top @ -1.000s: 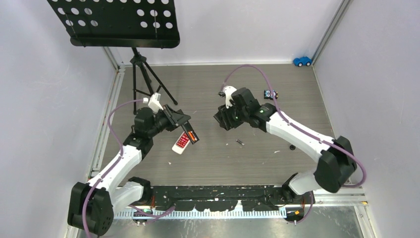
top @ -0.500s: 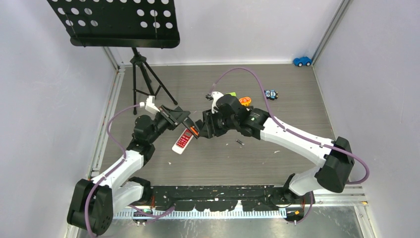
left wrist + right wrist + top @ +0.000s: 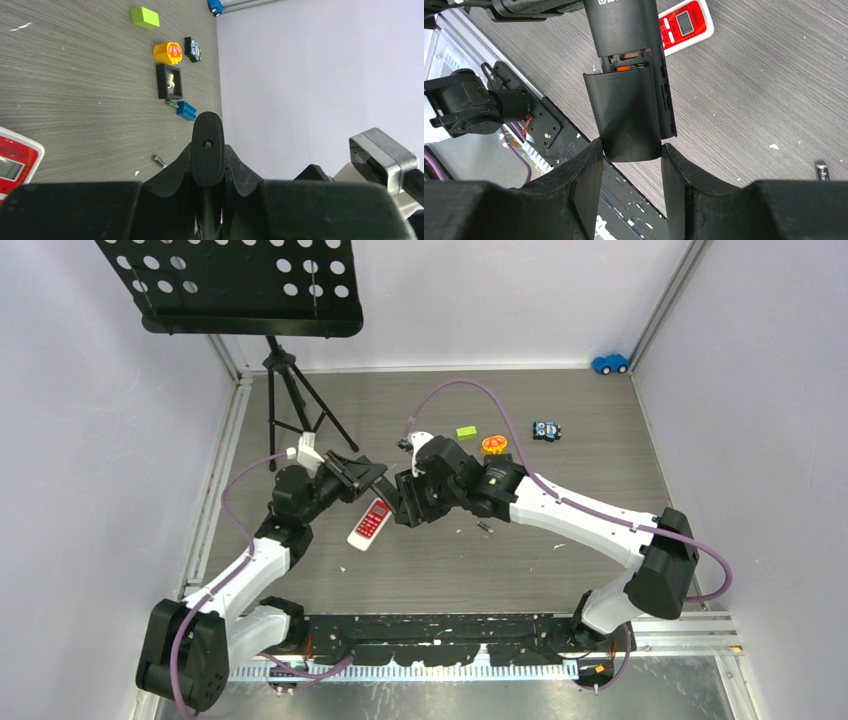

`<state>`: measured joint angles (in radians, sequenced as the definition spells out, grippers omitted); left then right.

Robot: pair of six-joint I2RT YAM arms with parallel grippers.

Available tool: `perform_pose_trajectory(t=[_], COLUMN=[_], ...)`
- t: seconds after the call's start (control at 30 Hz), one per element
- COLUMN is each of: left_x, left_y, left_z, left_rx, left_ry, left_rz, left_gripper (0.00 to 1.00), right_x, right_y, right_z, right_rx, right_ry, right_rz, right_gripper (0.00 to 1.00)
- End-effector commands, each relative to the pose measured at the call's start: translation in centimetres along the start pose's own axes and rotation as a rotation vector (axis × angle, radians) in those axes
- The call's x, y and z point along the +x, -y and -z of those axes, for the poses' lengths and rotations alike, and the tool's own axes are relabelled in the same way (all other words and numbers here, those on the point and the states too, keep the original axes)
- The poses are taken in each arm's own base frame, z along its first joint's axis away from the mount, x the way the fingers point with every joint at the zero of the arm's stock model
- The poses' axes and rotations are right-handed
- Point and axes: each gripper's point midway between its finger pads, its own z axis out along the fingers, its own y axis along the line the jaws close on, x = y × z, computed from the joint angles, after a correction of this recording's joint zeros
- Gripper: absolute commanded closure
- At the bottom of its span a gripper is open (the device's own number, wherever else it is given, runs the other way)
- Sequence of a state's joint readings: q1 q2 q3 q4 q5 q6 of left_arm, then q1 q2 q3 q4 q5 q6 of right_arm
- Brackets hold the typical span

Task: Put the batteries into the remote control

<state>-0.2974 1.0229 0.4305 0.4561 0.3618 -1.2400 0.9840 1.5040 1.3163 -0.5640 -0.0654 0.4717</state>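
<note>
Two right gripper (image 3: 631, 147) fingers pinch the battery cover (image 3: 629, 115) at its tail, the cover partly slid along the black remote (image 3: 624, 25), which the left gripper (image 3: 208, 160) clamps tight. One orange battery (image 3: 623, 68) sits seated in the gap (whether others lie beneath, I cannot tell). A dark battery (image 3: 822, 171) lies loose on the table (image 3: 774, 75), likely a spare. The wrists crowd close together, and open board lies to the right.
</note>
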Motion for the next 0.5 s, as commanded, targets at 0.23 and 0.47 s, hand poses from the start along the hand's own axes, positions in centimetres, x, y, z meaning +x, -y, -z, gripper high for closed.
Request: perform_pose_trajectory(t=[0.23,0.47], left_x=[0.1,0.5], left_y=[3.1,3.9], left_z=[0.0,0.0], left_rx=[0.073,0.099], left_ry=[-0.05,-0.09], left_rz=[0.002,-0.028], left_gripper=[1.0,1.0], right_x=[-0.8,0.3], right_y=[0.3,-0.4], right_z=[-0.2,-0.7], right_rx=[0.065,0.022], right_ry=[-0.025,-0.094], right_rz=[0.056,0.065], right_gripper=[0.64,0.63])
